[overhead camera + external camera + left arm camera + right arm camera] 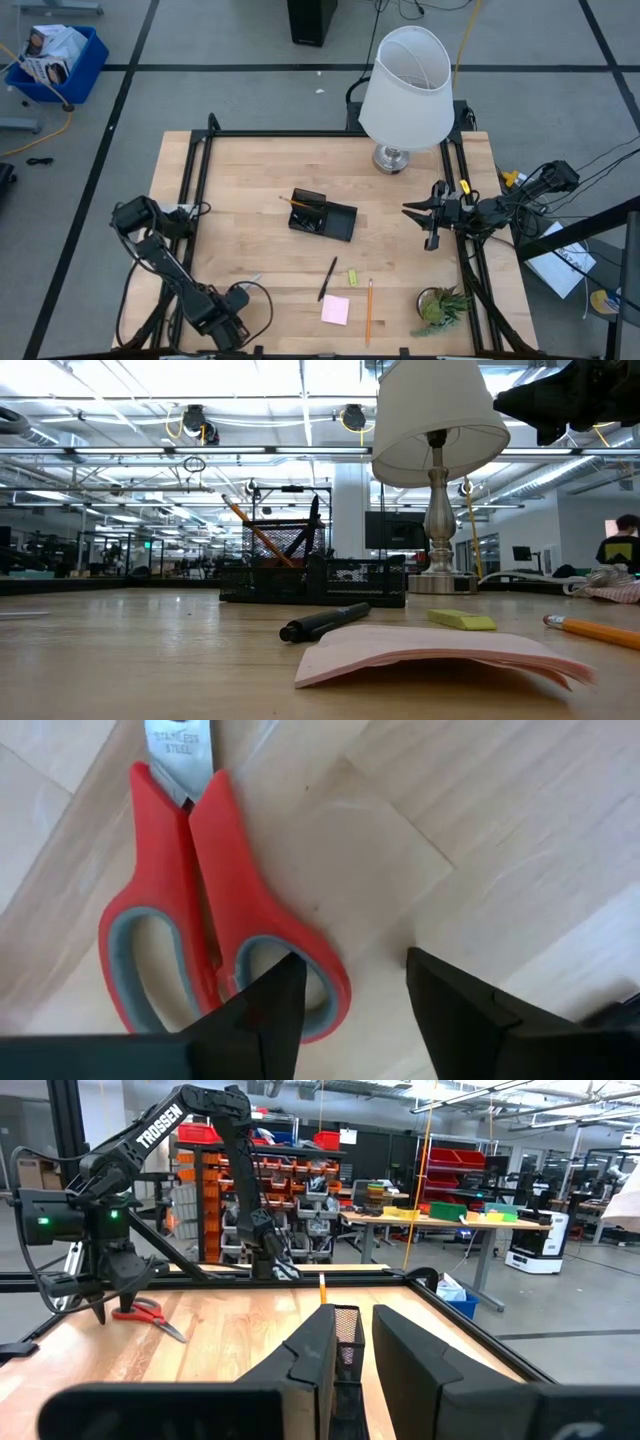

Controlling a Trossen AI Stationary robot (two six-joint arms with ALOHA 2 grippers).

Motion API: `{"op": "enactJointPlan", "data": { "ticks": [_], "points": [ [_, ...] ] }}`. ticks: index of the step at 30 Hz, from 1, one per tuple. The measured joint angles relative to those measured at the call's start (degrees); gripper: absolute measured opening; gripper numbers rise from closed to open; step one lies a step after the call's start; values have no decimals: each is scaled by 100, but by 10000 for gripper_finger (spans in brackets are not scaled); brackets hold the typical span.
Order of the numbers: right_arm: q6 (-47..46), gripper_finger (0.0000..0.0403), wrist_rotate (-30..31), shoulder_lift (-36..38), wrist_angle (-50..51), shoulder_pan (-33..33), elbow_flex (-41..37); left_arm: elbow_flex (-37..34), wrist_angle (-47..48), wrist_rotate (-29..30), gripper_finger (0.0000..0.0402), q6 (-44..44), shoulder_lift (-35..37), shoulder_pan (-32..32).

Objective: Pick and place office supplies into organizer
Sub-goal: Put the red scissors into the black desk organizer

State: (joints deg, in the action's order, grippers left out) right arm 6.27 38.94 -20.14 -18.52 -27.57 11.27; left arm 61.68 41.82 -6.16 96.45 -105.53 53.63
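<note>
Red-handled steel scissors [200, 910] with grey-lined loops lie flat at the left near corner of the pale wooden table [250, 170]; only the wrist views show them clearly. The left gripper [348, 1005] hangs just over one loop, fingers parted, holding nothing. At the table's middle, the black mesh organizer [322, 214] holds an orange pencil [256, 532] leaning in its taller section. Nearer lie a thin black pen [327, 278], a pink square sticky-note pad [336, 310], a small yellow-green eraser [352, 277] and another orange pencil [369, 311]. The right gripper [433, 217] hovers right of the organizer, fingers slightly apart, empty.
</note>
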Motion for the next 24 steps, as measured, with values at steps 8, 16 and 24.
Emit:
{"op": "enactJointPlan", "data": {
  "ticks": [8, 16, 24],
  "points": [
    [1, 66, 0, 0, 0, 0, 0, 1, 31, 164, 66, 49, -7, 2],
    [-1, 66, 0, 0, 0, 0, 0, 8, 218, 420, 25, -25, -14, -13],
    [0, 66, 0, 0, 0, -1, 0, 8, 494, 603, 24, -13, -18, -24]
  ]
}}
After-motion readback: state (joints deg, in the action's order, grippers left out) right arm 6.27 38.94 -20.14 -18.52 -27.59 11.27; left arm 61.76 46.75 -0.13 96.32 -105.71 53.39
